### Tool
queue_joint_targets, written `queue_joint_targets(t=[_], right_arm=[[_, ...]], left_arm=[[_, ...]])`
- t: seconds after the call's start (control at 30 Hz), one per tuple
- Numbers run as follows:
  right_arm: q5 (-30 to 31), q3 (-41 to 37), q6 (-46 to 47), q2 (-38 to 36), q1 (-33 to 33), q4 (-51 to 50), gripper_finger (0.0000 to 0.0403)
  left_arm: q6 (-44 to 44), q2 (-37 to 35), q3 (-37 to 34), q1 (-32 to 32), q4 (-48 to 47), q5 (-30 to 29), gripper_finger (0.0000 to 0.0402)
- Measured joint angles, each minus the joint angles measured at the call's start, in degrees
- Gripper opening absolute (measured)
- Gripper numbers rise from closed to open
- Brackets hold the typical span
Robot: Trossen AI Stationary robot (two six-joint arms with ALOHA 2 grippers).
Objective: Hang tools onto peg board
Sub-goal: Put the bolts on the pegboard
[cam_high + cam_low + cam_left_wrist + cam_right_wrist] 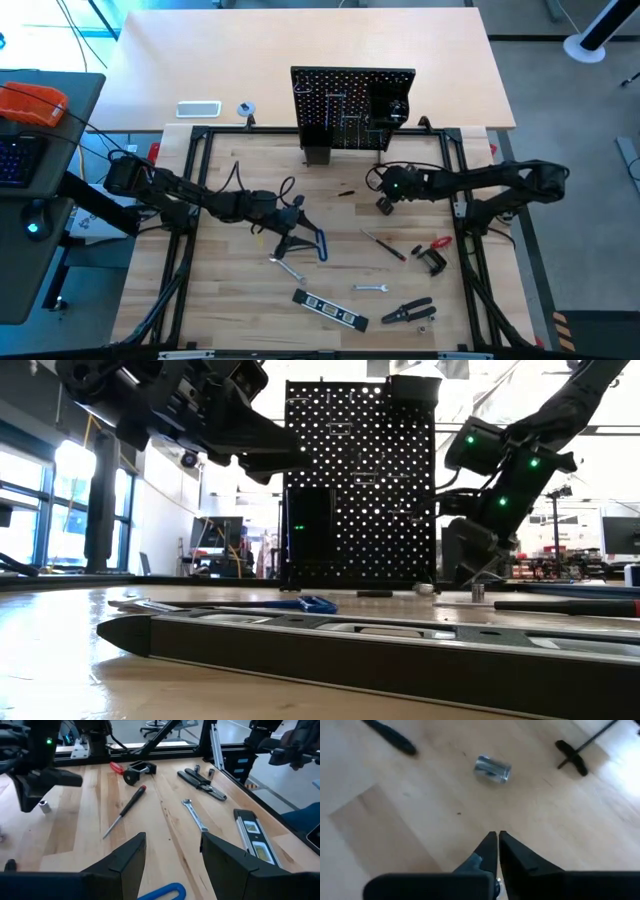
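R claw is pinched shut on nothing, low over the pale wood surface in front of the upright black perforated peg board; a small silver metal socket lies just ahead of its tips. L claw hangs open & empty above the blue-handled bent key. Other tools still lie flat: thin red-and-black screwdriver, silver wrench, black level, black-handled pliers, red-and-black clamp. To do it well: reopen R claw, centre the 2 tips either side of the socket, come down square, then close; it's round, so it may roll.
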Motion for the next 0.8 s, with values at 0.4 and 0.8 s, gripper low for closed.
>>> queue_joint_targets(t=[0.4,0.8], right_arm=[[-4.5,0.0,-5.7,-0.3,0.2,3.7,0.0061],[-2.6,0.0,-3.6,-4.7,0.4,-2.6,0.0168]], left_arm=[[0.0,0.0,0.0,0.4,0.0,-0.1,0.0184],[-0.3,0.0,0.0,0.4,-1.4,0.0,0.0184]])
